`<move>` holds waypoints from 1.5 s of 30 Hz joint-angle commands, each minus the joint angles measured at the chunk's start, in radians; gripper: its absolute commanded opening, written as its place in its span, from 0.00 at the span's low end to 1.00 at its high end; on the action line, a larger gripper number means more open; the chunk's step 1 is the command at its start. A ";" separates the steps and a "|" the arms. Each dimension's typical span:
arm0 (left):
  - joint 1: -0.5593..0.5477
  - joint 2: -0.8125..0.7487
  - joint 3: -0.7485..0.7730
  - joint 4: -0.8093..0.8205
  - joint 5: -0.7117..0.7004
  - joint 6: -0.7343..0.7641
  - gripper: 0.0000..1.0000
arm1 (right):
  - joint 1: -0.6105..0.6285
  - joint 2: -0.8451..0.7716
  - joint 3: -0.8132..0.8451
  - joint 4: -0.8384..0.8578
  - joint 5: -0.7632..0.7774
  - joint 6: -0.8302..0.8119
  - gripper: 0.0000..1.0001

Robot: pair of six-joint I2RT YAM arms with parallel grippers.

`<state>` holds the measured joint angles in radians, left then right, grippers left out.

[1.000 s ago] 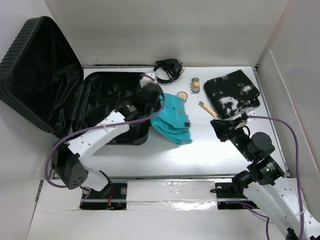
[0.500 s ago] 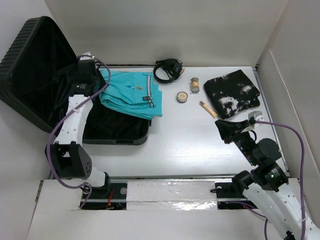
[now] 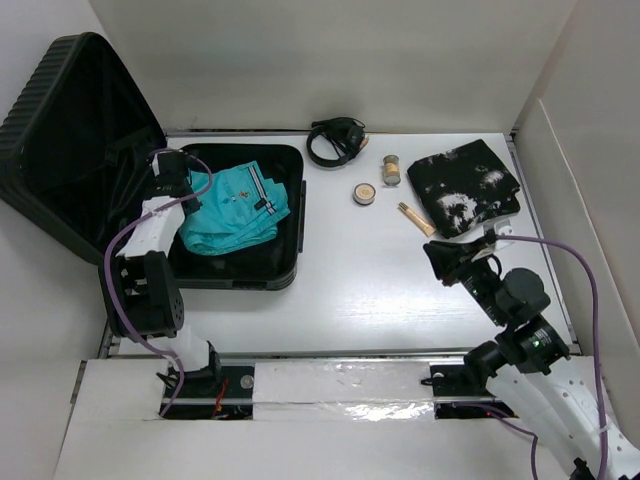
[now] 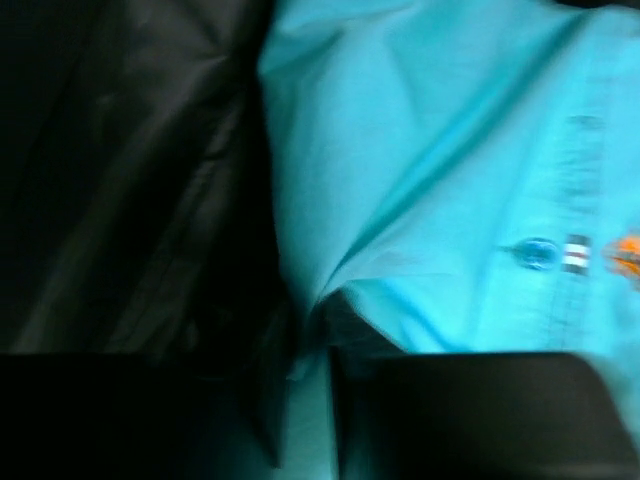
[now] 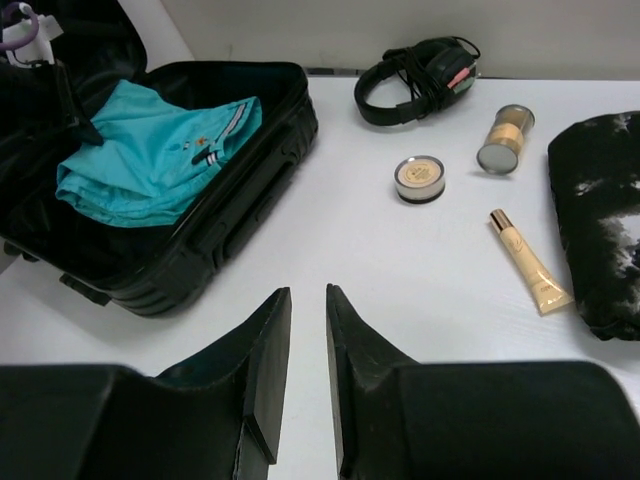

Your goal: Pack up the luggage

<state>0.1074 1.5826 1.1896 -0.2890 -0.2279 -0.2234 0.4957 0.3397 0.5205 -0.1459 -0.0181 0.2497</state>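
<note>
The luggage [image 3: 240, 272] is a black ribbed suitcase lying open at the left, its lid [image 3: 70, 130] leaning against the wall. A teal polo shirt [image 3: 235, 210] lies bunched in the suitcase's base, on the black lining. My left gripper [image 3: 186, 192] is low inside the suitcase at the shirt's left edge. In the left wrist view the left gripper [image 4: 308, 400] is slightly open at a fold of the teal shirt [image 4: 430, 150]. My right gripper [image 3: 440, 262] hovers over the table at the right, jaws nearly together and empty; its wrist view [image 5: 308, 300] shows the luggage [image 5: 240, 190] and the shirt [image 5: 150, 160].
Black headphones [image 3: 335, 140] lie at the back centre. A small round jar [image 3: 364, 193], a gold bottle [image 3: 391, 168] and a gold tube [image 3: 415, 218] lie right of the suitcase. A folded black-and-white garment [image 3: 465, 185] lies at the back right. White walls enclose the table.
My left gripper has carried the teal shirt from the table right of the suitcase, over its rim, down into the base. The right arm has barely moved.
</note>
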 commanded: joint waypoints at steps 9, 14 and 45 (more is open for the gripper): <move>0.006 -0.240 -0.062 -0.049 -0.215 -0.172 0.61 | -0.008 0.082 0.007 0.062 -0.011 -0.029 0.25; -0.133 -0.516 -0.148 0.075 -0.122 -0.195 0.52 | -0.008 0.211 0.018 0.107 0.012 0.011 0.00; -0.351 -1.141 -0.430 0.094 0.549 -0.040 0.40 | -0.046 1.906 1.202 -0.075 0.271 0.000 0.96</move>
<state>-0.2264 0.4545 0.7197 -0.2115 0.3519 -0.2848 0.4671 2.2242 1.6318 -0.1619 0.2317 0.2520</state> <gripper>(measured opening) 0.393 0.966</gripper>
